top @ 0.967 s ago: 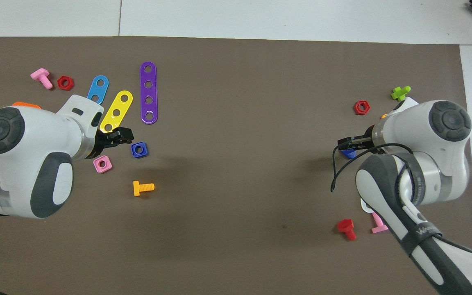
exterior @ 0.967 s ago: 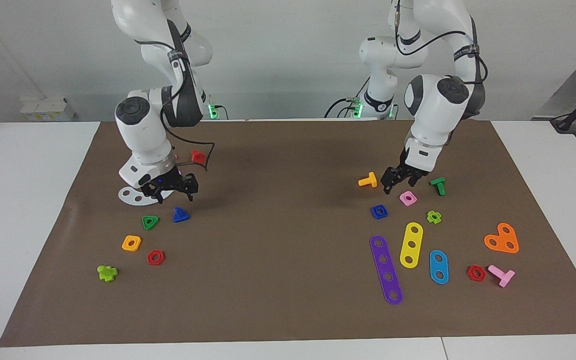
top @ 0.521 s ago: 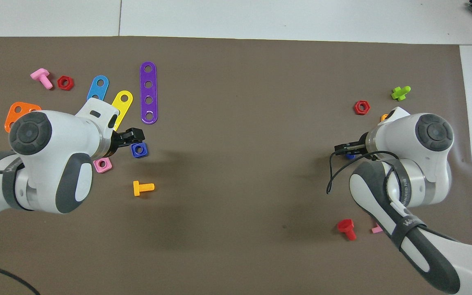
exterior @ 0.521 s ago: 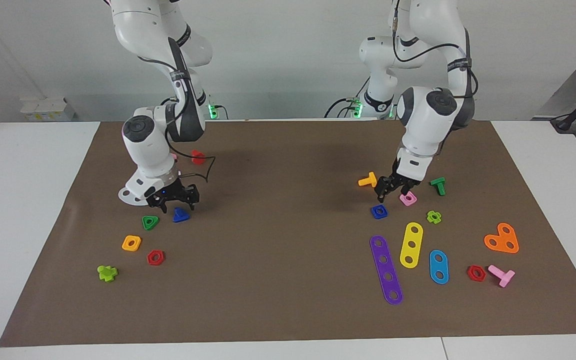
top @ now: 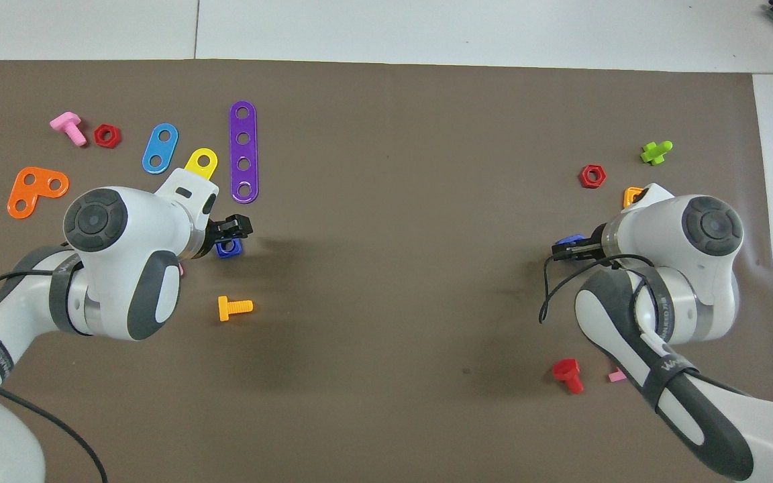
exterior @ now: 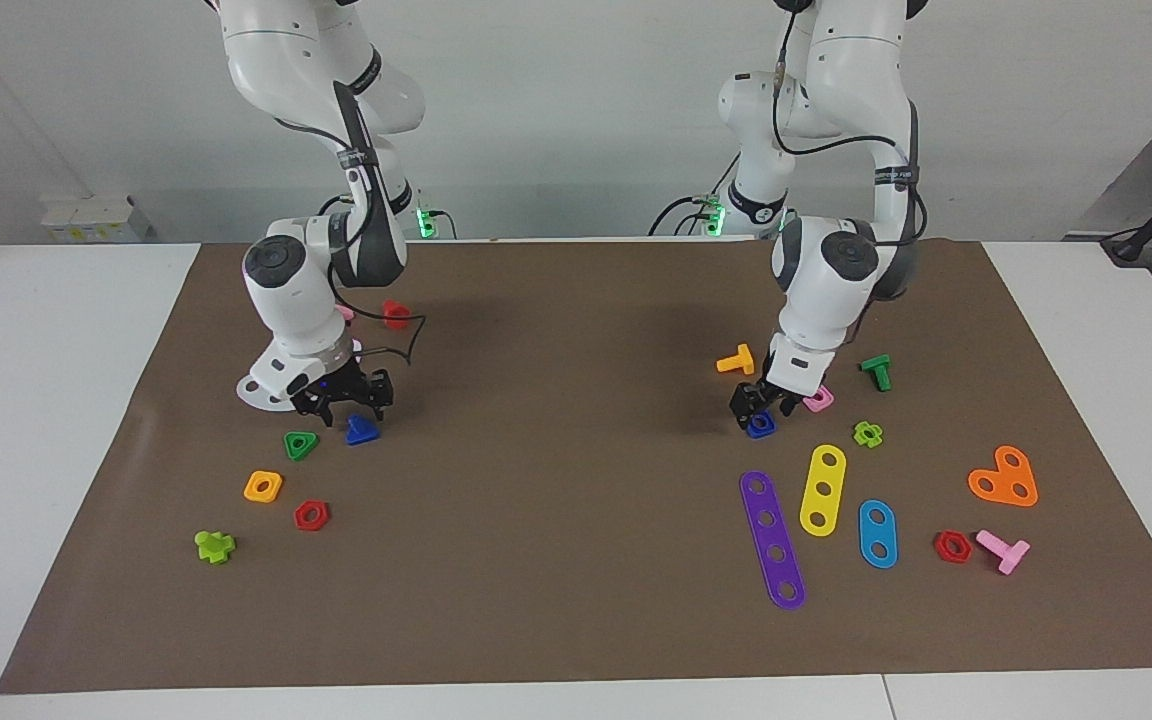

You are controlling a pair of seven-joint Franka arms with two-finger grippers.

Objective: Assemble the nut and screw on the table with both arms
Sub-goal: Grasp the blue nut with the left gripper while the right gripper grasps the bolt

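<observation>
While nut (exterior: 760,425) lies on mat (exterior: 576,560), left jaws straddle it.

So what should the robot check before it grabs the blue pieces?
1. Left gripper is right over the blue nut: ok.
2. Right gripper is right over the blue screw: ok.
3. Nut lies flat on the brown mat: ok.
4. Fingers spread enough to fit round each piece: ok.
5. Pink nut beside the left gripper is out of its way: cannot tell.
6. Green triangular nut sits apart from the screw: ok.
</observation>
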